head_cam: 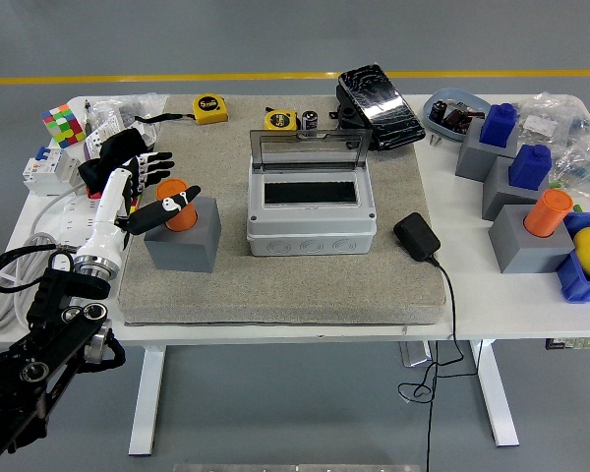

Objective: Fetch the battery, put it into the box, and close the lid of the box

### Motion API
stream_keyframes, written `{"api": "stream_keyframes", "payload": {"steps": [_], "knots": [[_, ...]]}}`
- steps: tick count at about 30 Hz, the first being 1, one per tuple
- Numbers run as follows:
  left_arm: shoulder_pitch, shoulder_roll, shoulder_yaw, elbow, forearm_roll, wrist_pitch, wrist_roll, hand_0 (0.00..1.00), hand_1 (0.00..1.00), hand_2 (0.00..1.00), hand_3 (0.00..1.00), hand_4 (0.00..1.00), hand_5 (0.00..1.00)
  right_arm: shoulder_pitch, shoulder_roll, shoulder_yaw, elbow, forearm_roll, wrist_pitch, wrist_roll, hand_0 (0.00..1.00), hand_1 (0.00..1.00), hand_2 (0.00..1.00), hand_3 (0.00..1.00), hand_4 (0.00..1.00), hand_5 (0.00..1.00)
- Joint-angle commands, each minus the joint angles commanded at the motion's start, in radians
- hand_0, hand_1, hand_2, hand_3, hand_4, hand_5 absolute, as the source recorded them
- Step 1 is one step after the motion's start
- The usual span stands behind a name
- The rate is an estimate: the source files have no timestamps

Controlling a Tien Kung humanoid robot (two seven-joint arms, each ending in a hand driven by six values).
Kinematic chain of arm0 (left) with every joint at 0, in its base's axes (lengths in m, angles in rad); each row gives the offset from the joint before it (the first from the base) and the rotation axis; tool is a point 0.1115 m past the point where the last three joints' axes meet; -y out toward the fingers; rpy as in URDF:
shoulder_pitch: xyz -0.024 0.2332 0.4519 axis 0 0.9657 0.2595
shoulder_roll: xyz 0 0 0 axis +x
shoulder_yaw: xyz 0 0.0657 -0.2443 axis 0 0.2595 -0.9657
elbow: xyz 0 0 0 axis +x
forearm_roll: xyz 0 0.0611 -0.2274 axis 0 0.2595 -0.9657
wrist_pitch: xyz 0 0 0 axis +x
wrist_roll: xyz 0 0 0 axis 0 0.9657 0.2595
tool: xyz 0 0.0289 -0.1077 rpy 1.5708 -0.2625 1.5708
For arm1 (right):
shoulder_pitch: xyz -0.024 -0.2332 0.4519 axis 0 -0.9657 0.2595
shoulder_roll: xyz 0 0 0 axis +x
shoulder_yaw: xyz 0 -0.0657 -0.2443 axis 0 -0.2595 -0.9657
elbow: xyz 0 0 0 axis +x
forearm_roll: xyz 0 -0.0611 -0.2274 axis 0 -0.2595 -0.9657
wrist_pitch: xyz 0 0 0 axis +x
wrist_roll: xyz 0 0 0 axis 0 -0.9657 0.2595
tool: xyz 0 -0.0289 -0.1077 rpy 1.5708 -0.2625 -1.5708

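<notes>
A white table point(472, 315) filled most of the view, and a large grey mat point(275, 285) lay across its middle. On the mat, a little right of centre, sat the grey box point(312, 218) with its clear lid point(308, 149) swung up and back at the far side, leaving the dark interior exposed.

The left arm came in from the lower left corner, and the left hand point(143, 192) reached over the left part of the mat. Its fingers point(167, 209) were open around the orange battery point(180, 205), which stood upright in a grey block point(184, 236) left of the box.

At the right end of the table stood more grey blocks, two topped by blue pieces point(500, 123) and one by another orange cylinder point(548, 212), with a blue bin point(585, 275) holding something yellow at the right edge. A black case point(379, 103) lay at the far side, a black power adapter point(416, 237) just right of the box, two yellow tape measures point(210, 107) along the far edge of the mat, and a colourful cube point(65, 124) at the far left corner.
</notes>
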Motion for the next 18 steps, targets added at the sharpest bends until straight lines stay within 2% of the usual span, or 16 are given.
{"api": "stream_keyframes", "payload": {"steps": [4, 5, 10, 11, 17, 18], "knots": [[-0.003, -0.001, 0.013, 0.011, -0.022, 0.007, -0.013, 0.735, 0.702, 0.643, 0.731, 0.998, 0.199, 0.001, -0.002, -0.002, 0.000, 0.000, 0.000, 0.000, 0.701, 0.726, 0.719, 0.701, 0.998, 0.707], [-0.005, -0.001, 0.016, 0.015, -0.026, 0.008, -0.016, 0.690, 0.651, 0.567, 0.686, 0.998, 0.023, 0.001, -0.002, -0.003, 0.000, 0.001, 0.000, 0.000, 0.701, 0.726, 0.719, 0.701, 0.998, 0.707], [-0.009, -0.004, 0.036, 0.033, -0.055, 0.020, -0.040, 0.690, 0.651, 0.567, 0.686, 0.998, 0.023, 0.001, -0.002, -0.008, 0.000, 0.002, 0.000, 0.000, 0.701, 0.726, 0.719, 0.701, 0.998, 0.707], [-0.009, -0.005, 0.040, 0.036, -0.061, 0.022, -0.043, 0.661, 0.624, 0.524, 0.596, 0.998, 0.002, 0.001, -0.002, -0.009, 0.000, 0.002, 0.000, 0.000, 0.701, 0.727, 0.719, 0.701, 0.998, 0.707], [-0.008, -0.018, 0.058, 0.056, -0.126, 0.034, -0.090, 0.661, 0.624, 0.524, 0.596, 0.998, 0.002, -0.001, -0.001, -0.012, 0.000, 0.002, 0.000, 0.000, 0.701, 0.727, 0.719, 0.701, 0.998, 0.707], [-0.009, -0.019, 0.060, 0.057, -0.140, 0.036, -0.100, 0.610, 0.530, 0.464, 0.519, 0.998, 0.002, -0.001, -0.002, -0.011, 0.000, 0.002, 0.000, 0.000, 0.701, 0.726, 0.720, 0.701, 0.998, 0.707]]}}
